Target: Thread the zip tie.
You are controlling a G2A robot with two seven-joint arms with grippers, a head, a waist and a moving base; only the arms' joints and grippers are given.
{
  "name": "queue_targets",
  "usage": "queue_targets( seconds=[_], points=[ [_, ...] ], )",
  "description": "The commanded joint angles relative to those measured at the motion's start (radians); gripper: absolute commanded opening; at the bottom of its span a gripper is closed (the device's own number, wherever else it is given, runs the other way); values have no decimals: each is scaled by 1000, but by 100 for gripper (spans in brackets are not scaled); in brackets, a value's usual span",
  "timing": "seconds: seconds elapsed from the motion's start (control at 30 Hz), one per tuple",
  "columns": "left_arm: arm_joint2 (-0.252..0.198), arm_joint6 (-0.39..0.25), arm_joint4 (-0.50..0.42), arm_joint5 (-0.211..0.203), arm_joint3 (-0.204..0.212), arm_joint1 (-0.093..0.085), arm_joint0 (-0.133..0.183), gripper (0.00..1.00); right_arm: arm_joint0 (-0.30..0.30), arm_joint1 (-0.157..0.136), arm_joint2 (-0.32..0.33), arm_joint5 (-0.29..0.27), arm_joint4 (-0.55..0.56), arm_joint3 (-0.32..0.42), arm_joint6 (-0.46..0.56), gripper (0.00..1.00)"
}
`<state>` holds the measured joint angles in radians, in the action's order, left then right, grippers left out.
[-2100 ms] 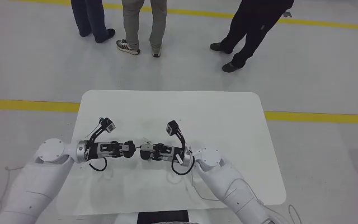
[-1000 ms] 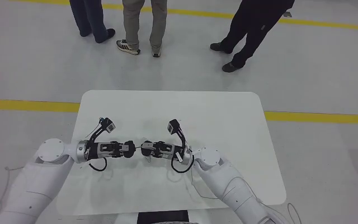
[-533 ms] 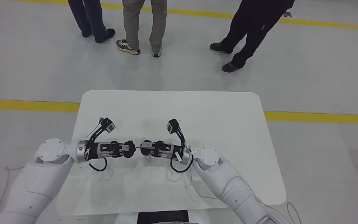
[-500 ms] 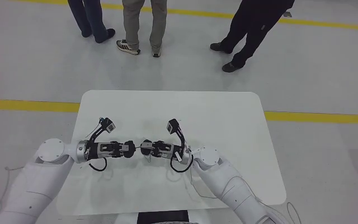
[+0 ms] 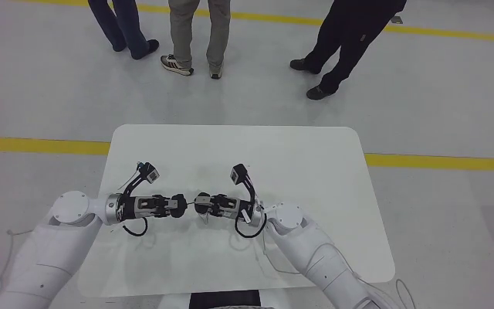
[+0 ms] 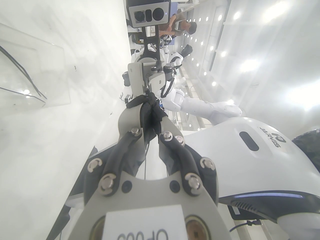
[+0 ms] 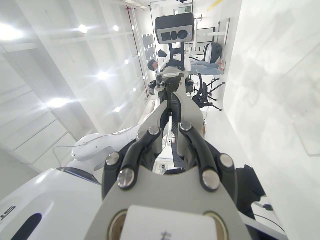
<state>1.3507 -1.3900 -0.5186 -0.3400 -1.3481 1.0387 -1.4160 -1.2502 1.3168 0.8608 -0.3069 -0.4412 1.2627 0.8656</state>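
Observation:
My two grippers are almost tip to tip over the front middle of the white table (image 5: 309, 162). The left gripper (image 5: 183, 205) is shut, and a thin black zip tie (image 6: 145, 151) runs back between its fingers (image 6: 140, 116). Its tips (image 6: 150, 101) are just short of the right gripper's tips. The right gripper (image 5: 198, 205) is also shut, with a black strip of the zip tie (image 7: 175, 111) pinched between its fingers (image 7: 162, 111). Where the tie's ends meet is hidden by the fingertips.
A clear plastic tray (image 6: 53, 76) holding spare black zip ties (image 6: 27, 78) lies on the table just beyond the grippers; its edge (image 7: 307, 136) also appears in the right wrist view. Several people stand on the floor beyond the table's far edge.
Over two seconds the right gripper shifted slightly and settled just short of the left gripper's tips. In the last half second nothing has moved.

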Motion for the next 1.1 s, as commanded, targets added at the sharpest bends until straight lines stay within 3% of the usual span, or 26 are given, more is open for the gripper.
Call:
queue_targets(
  seconds=[0.0,0.17,0.77,1.0,1.07],
  points=[
    [0,0,0,0,0,0,0,100,-2,-1,1,-1,1,3,-2,0],
    [-16,57,24,8,-18,0,-5,100,-9,-2,6,-4,5,10,-14,0],
    [-41,83,6,0,-25,-15,-3,100,-38,-3,27,-1,1,26,-103,0],
    [-51,85,0,0,-28,-21,-2,85,-42,-2,25,4,-1,35,-106,0],
    [-53,85,-2,0,-28,-22,-1,85,-42,0,22,2,-8,36,-106,0]
  ],
)
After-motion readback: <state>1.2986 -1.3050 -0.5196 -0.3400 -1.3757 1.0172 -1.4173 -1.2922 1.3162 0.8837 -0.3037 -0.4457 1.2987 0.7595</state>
